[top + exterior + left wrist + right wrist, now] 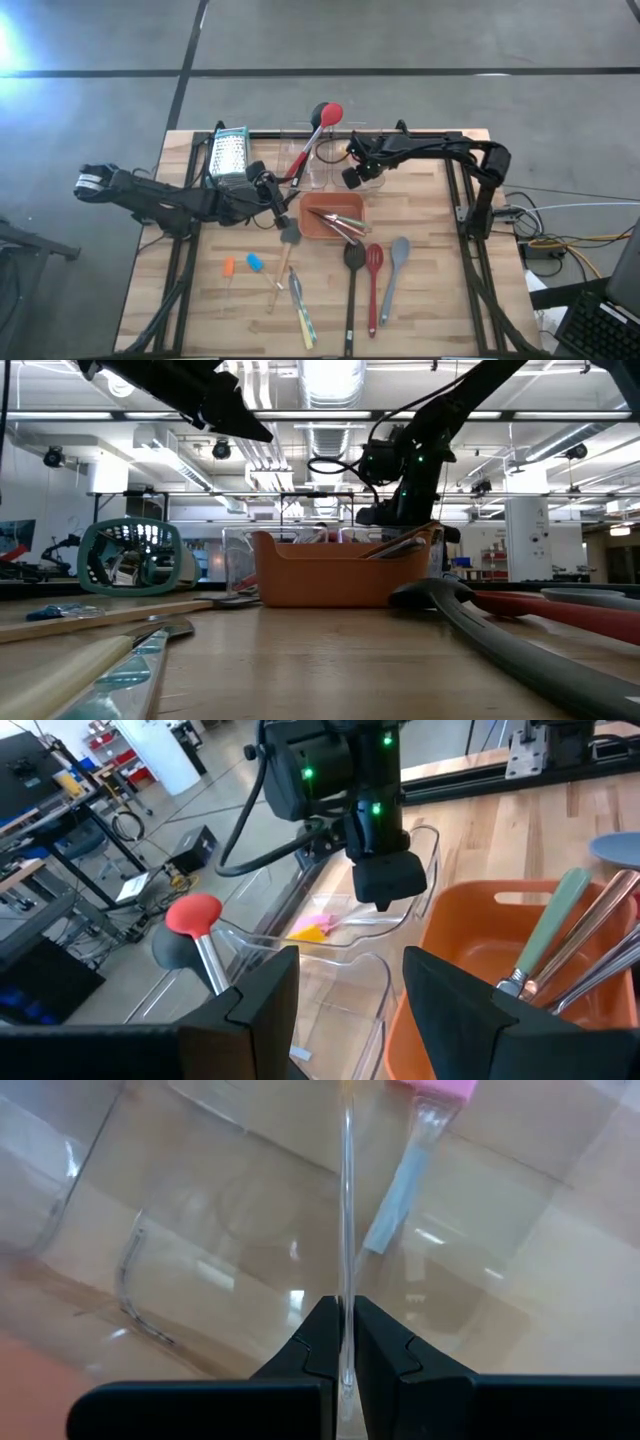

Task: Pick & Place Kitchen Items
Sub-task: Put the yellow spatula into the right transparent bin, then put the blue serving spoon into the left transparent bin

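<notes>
Partly sorted: several utensils lie in the orange tray point(312, 228), others on the table point(440, 300). Right tool point(345, 1342) pinches a utensil's thin clear handle; left tool point(345, 995) hovers open, empty.

No text, label, brand, number or sign can be read anywhere in these views, either on the table's things or in the room behind.

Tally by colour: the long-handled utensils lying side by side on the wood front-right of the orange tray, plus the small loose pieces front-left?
Black long-handled spoon: 1
Red long-handled slotted spatula: 1
Grey long-handled spoon: 1
Small orange piece: 1
Small blue piece: 1
Total: 5
</notes>
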Controlling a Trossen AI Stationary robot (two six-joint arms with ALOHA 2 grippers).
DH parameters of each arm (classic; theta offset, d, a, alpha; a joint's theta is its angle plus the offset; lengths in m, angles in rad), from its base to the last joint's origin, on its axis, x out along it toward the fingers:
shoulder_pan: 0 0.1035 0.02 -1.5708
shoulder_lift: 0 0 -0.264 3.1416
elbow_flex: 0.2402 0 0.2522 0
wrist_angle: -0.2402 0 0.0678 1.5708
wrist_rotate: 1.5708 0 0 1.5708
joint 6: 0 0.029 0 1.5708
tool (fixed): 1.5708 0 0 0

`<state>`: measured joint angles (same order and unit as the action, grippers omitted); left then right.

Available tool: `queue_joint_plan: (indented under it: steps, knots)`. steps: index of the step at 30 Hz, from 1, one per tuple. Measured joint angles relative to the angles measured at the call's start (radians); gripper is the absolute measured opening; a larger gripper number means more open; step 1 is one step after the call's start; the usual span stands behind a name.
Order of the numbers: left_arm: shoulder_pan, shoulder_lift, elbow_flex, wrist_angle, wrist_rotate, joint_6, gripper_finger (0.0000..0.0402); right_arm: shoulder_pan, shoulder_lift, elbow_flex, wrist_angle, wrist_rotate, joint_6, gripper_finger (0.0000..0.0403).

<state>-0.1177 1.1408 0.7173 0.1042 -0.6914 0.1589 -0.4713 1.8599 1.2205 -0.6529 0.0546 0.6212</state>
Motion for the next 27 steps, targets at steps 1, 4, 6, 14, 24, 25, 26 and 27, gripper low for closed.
queue_joint_plan:
  steps: [1,4,6,14,24,25,26,27]
  knots:
    - [0.000,0.000,0.000,-0.001,0.000,0.000,0.0186,-0.002,0.001,0.000,0.000,-0.008,0.000,0.0009]
    - [0.000,0.000,-0.001,-0.002,0.000,0.000,0.0186,-0.002,0.000,0.000,0.000,-0.007,0.000,0.0015]
    - [0.000,0.000,-0.001,-0.004,0.000,-0.001,0.0186,-0.003,-0.003,-0.001,-0.001,-0.007,-0.001,0.0022]
    - [0.000,0.000,-0.002,-0.018,0.000,-0.002,0.0186,-0.003,-0.004,0.006,0.001,-0.005,-0.033,0.0048]
    - [0.000,0.000,-0.003,-0.037,0.000,-0.005,0.0186,-0.001,-0.003,0.056,0.001,0.001,-0.068,0.0101]
    - [0.000,0.000,-0.003,-0.039,0.000,-0.005,0.0186,0.000,-0.003,0.065,0.000,0.001,-0.068,0.0106]
    - [0.000,0.000,-0.003,-0.040,0.000,-0.005,0.0186,0.003,-0.003,0.077,-0.002,0.000,-0.074,0.0110]
    - [0.000,0.000,-0.003,-0.040,0.000,-0.005,0.0186,0.006,-0.004,0.088,-0.003,0.000,-0.080,0.0114]
